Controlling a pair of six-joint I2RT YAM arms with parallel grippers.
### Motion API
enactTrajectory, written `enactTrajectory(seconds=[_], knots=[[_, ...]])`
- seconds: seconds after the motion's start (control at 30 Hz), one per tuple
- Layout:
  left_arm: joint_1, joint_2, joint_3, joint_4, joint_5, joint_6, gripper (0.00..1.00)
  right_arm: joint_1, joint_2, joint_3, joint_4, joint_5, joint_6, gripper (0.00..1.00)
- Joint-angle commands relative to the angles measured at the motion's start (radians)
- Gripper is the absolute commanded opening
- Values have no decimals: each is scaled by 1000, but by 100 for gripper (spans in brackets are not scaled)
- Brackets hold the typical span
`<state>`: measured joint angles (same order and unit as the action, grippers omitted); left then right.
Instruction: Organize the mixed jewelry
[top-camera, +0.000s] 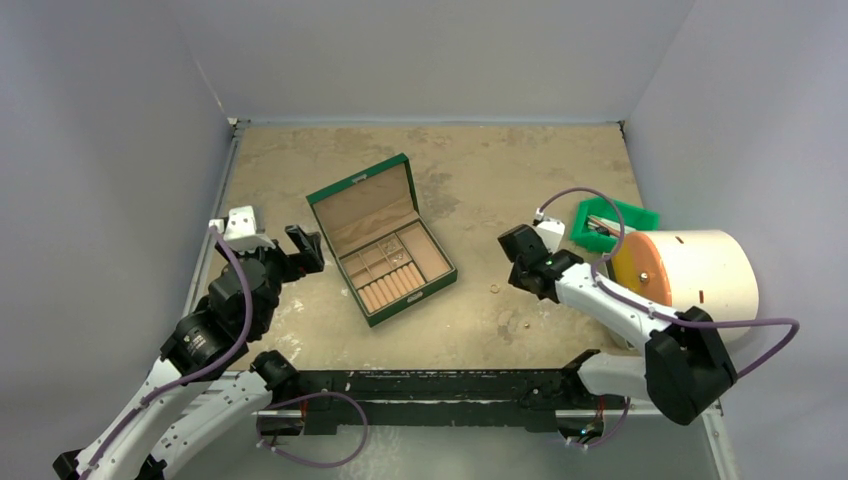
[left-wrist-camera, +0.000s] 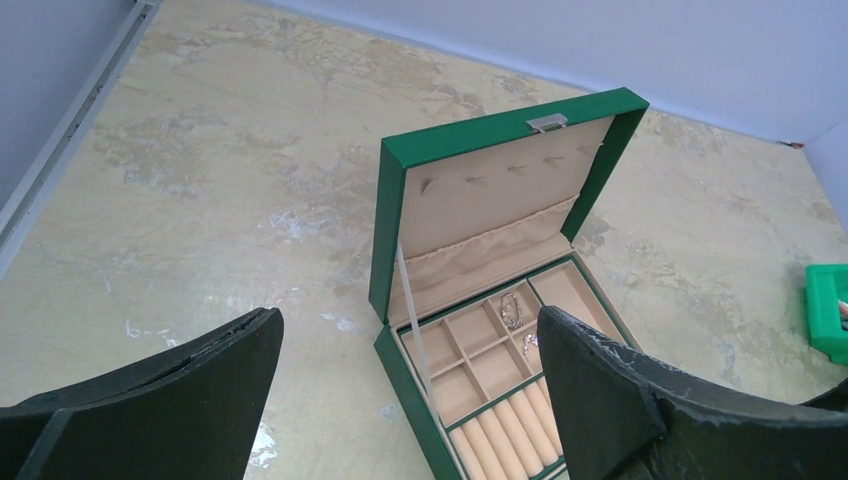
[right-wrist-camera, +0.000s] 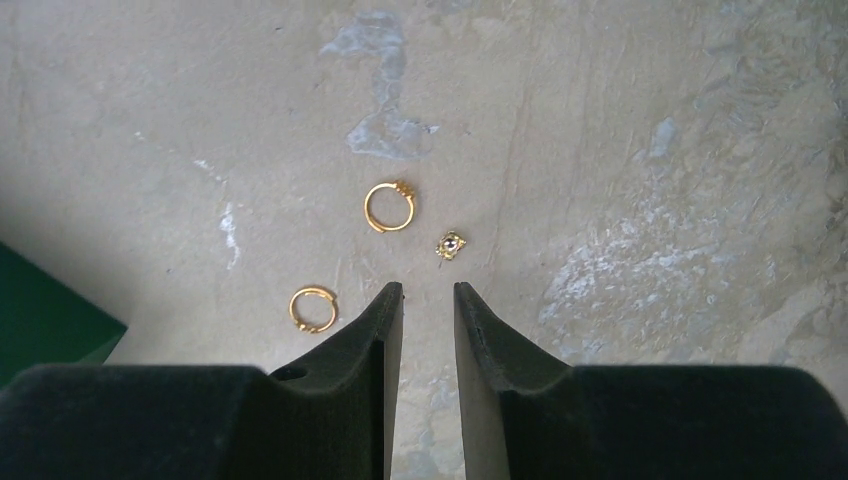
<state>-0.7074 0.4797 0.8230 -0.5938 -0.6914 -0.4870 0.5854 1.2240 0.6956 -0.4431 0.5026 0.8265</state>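
Note:
Two gold-coloured rings (right-wrist-camera: 389, 207) (right-wrist-camera: 313, 308) and a small stud (right-wrist-camera: 451, 245) lie loose on the table just ahead of my right gripper (right-wrist-camera: 428, 290). Its fingers stand a narrow gap apart with nothing between them, above the table. One ring (top-camera: 494, 288) shows in the top view near that gripper (top-camera: 512, 262). The green box (top-camera: 380, 240) stands open at mid-table. Small silver pieces (left-wrist-camera: 511, 310) lie in its tan compartments. My left gripper (left-wrist-camera: 408, 318) is wide open and empty, left of the box and facing it.
A small green tray (top-camera: 615, 222) and a large white cylinder with an orange face (top-camera: 690, 275) stand at the right by the right arm. Grey walls close in the table on three sides. A corner of the green box (right-wrist-camera: 40, 310) shows at the left.

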Motion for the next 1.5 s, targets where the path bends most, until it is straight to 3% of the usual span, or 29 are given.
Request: enactTrajectory(seconds=[0.0, 0.4, 0.8, 1.1, 1.47], knots=[[7, 8, 35, 28, 3, 2, 99, -32, 36, -12, 26, 6, 12, 28], [7, 7, 35, 30, 4, 4, 98, -63, 139, 13, 39, -6, 17, 26], [8, 8, 36, 30, 4, 4, 99, -68, 169, 7, 55, -12, 25, 16], [9, 8, 35, 29, 3, 4, 99, -71, 181, 5, 69, -9, 29, 0], [8, 11, 36, 29, 1, 4, 99, -72, 118, 7, 60, -25, 11, 0]])
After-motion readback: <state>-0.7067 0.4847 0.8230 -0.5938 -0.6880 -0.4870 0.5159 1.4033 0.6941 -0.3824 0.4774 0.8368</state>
